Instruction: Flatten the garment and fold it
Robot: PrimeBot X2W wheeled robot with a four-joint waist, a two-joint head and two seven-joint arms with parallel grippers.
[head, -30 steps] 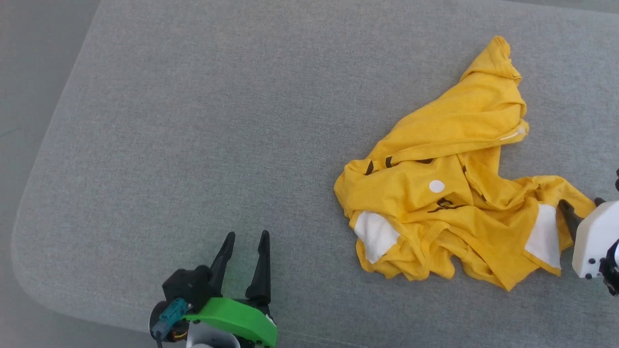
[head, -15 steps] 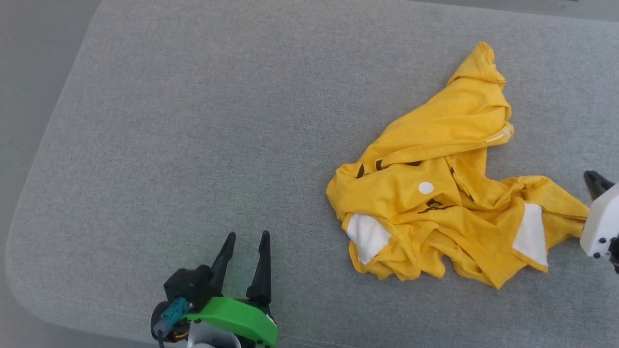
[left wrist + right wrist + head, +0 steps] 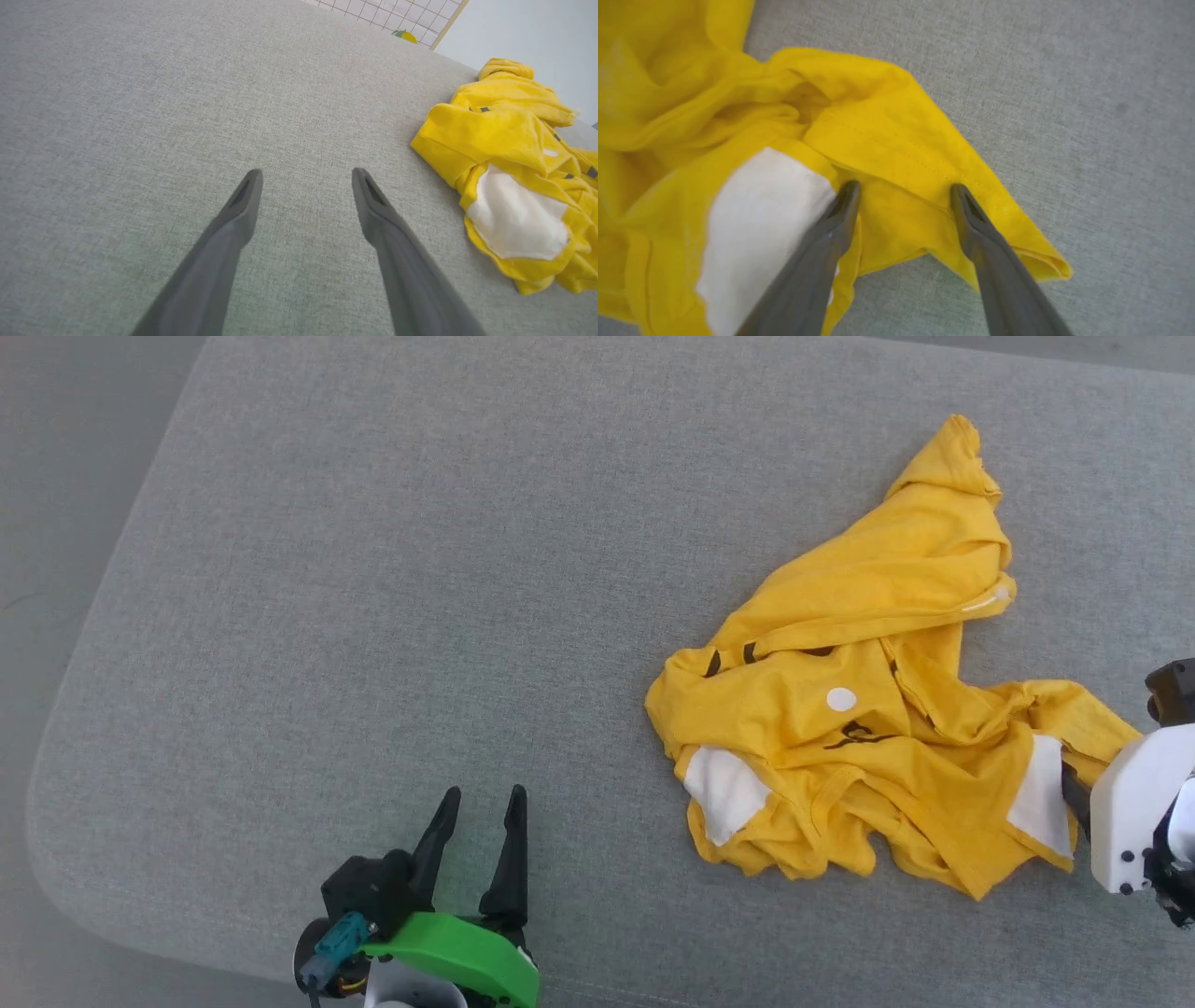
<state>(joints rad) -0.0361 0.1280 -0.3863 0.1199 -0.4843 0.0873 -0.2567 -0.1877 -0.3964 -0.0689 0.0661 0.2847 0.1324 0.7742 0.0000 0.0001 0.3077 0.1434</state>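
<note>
Jaws first: your left gripper (image 3: 484, 793) stands wide open over the bare grey cushion (image 3: 373, 569), well apart from the garment (image 3: 840, 728), the same as a second ago. Your right gripper (image 3: 904, 187) is wide open too. Half a second ago it sat off to the right of the shirt. Now its two fingers stand over the near right corner, one beside a white patch (image 3: 756, 224). You cannot tell if they touch the cloth.

The garment lies crumpled on the right half of the cushion. Its wide, bunched part is near you, and one long flap points away to the far right. The cloth is thin, soft and yellow, full of folds, with a white dot (image 3: 841, 699) and thin black marks (image 3: 854, 735). The cushion looks rough and woven.
</note>
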